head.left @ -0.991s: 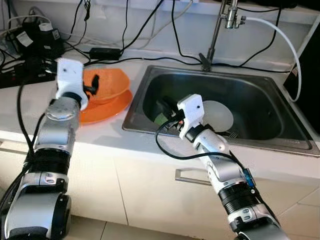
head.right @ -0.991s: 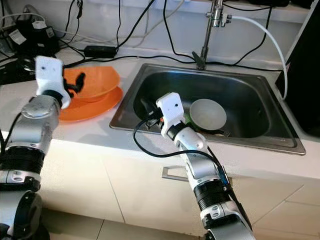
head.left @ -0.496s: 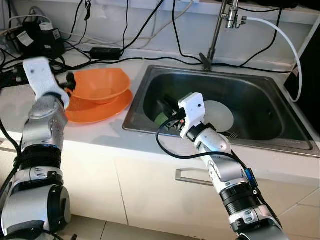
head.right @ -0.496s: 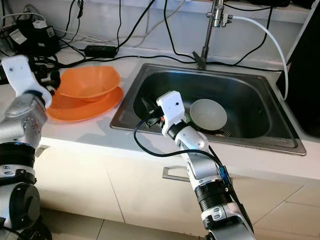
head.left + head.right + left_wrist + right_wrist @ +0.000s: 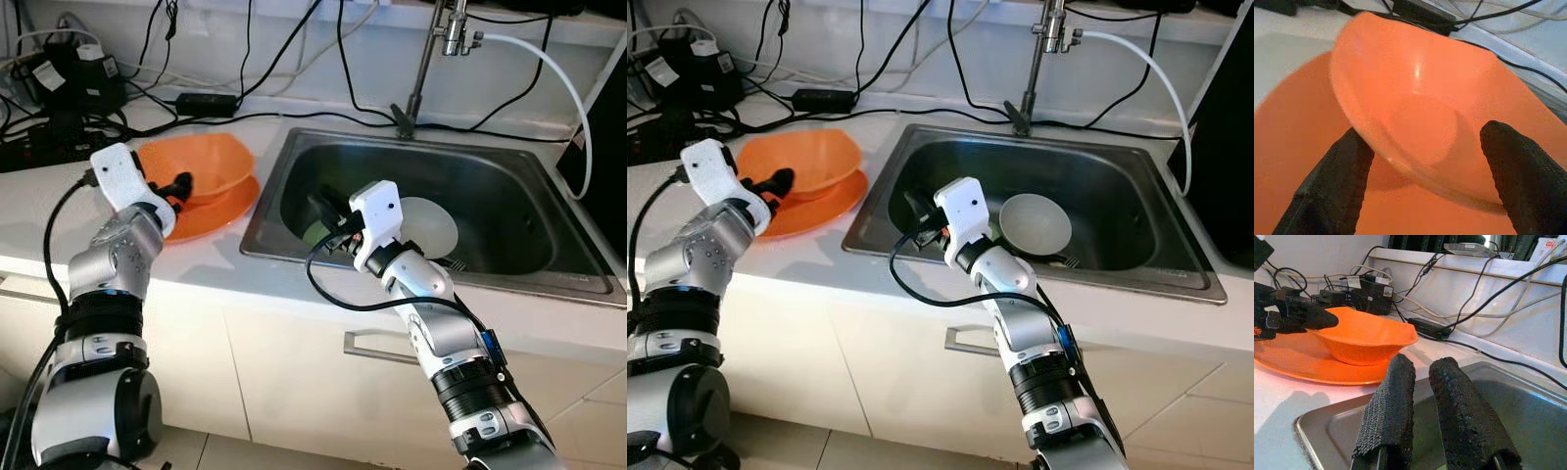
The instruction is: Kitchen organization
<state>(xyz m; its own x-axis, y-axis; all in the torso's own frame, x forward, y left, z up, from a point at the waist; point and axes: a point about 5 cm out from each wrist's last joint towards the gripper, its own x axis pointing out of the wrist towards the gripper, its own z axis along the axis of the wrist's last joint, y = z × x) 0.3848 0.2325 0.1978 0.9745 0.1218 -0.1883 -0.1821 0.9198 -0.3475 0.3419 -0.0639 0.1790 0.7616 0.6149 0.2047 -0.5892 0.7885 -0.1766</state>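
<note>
An orange bowl (image 5: 208, 160) sits on an orange plate (image 5: 217, 209) on the white counter, left of the steel sink (image 5: 265, 220). My left gripper (image 5: 177, 183) is open at the bowl's near-left side. In the left wrist view its fingers (image 5: 1337, 181) straddle the bowl's rim (image 5: 1400, 98) without closing on it. My right gripper (image 5: 321, 209) hovers over the sink's left end. Its fingers (image 5: 1391, 401) lie close together with nothing between them. A round white dish (image 5: 431, 225) and something green (image 5: 314, 234) lie in the sink.
Black power adapters and tangled cables (image 5: 73, 78) crowd the back left of the counter. A faucet (image 5: 429, 59) with a white hose (image 5: 568, 93) stands behind the sink. A fork (image 5: 457, 262) lies by the dish. A cabinet handle (image 5: 377, 348) is below.
My left arm swung out to the left away from the bowl, then came back lower, its fingers again at the bowl's side. The right arm stayed still.
</note>
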